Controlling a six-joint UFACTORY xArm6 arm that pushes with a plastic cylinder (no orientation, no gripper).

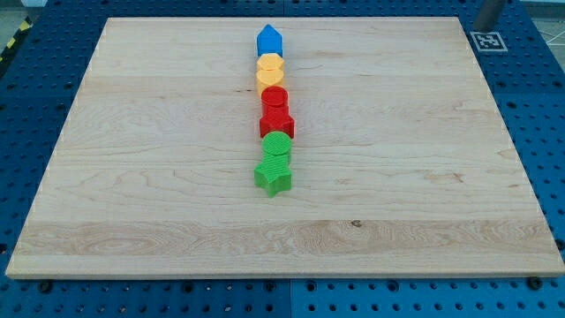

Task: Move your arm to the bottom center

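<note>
Several blocks stand in one touching column down the middle of the wooden board (132, 177). From the view's top they are a blue house-shaped block (269, 41), two yellow blocks (270, 71), a red round block (274, 97), a red block (276, 122), a green round block (277, 145) and a green star (273, 176). A grey rod shows at the view's top right corner, and my tip (483, 25) is just past the board's top right corner. It is far to the right of the column and touches no block.
A black-and-white marker tag (488, 40) lies just off the board's top right corner, right below the tip. A blue perforated table (35, 106) surrounds the board on all sides.
</note>
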